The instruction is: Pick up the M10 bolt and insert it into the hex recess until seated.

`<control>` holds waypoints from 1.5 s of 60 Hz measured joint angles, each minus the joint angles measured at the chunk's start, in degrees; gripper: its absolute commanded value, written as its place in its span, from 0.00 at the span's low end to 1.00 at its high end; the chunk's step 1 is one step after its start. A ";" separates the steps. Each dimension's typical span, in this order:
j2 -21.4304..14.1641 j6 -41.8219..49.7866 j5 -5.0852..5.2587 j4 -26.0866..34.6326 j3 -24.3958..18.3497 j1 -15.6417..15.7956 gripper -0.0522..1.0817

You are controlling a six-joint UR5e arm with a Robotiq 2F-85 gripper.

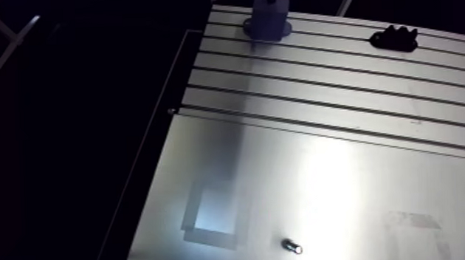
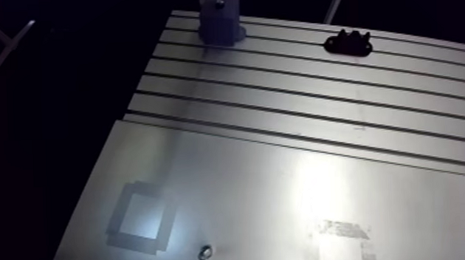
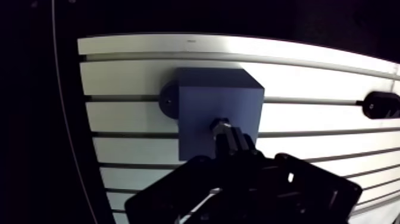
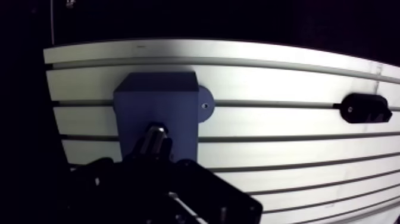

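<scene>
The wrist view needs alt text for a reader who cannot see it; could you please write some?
The claw is just above the M10 bolt, which stands in a blue block fixed on the slotted aluminium table. A small black part sits apart on one slot.

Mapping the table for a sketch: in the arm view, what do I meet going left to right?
Taped rectangle → blue block → black bracket. Small metal piece omitted: it overlaps the block's span.
</scene>
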 measured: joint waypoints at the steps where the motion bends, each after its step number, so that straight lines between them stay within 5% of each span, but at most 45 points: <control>1: 0.00 -0.02 0.01 0.00 0.02 0.00 1.00; 90: 0.44 -1.33 0.24 -0.03 1.02 0.20 1.00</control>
